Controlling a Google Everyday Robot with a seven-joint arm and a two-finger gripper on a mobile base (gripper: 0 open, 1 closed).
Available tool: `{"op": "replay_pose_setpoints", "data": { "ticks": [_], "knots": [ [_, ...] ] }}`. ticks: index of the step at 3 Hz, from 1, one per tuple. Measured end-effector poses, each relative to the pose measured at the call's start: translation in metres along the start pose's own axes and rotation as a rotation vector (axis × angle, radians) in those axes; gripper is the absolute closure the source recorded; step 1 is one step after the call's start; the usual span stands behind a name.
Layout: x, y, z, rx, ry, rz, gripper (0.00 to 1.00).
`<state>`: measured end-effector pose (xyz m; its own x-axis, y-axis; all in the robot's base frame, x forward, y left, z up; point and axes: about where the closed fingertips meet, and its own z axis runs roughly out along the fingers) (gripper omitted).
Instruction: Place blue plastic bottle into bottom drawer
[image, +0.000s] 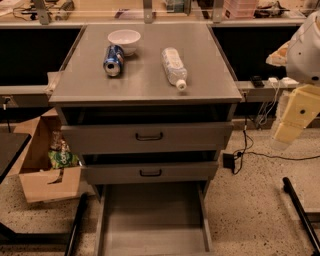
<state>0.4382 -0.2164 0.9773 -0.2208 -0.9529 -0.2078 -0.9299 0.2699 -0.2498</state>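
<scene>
Found the blue plastic bottle lying on its side on the cabinet top, cap toward the front edge, just right of the blue can and the white bowl. Saw the gripper at the right edge of view, beside the cabinet and well apart from the bottle; could not tell its state. Noted the bottom drawer pulled open below.

bottles: 1, blue plastic bottle, 1 o'clock on cabinet top | cans: 1, soda can, 11 o'clock | bowls: 1, white bowl, 12 o'clock | drawers: 3, bottom drawer at 6 o'clock | black handles: 2 | boxes: 1, cardboard box, 8 o'clock | grippers: 1, gripper, 3 o'clock
</scene>
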Motion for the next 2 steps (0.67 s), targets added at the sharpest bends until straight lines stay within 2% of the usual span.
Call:
{"op": "replay_pose_setpoints", "data": {
  "ticks": [1,2],
  "knots": [
    [0.000,0.000,0.000,0.000,0.000,0.000,0.00],
    [-0.011,-0.042,0.007,0.030,-0.104,0.052,0.00]
  ]
}}
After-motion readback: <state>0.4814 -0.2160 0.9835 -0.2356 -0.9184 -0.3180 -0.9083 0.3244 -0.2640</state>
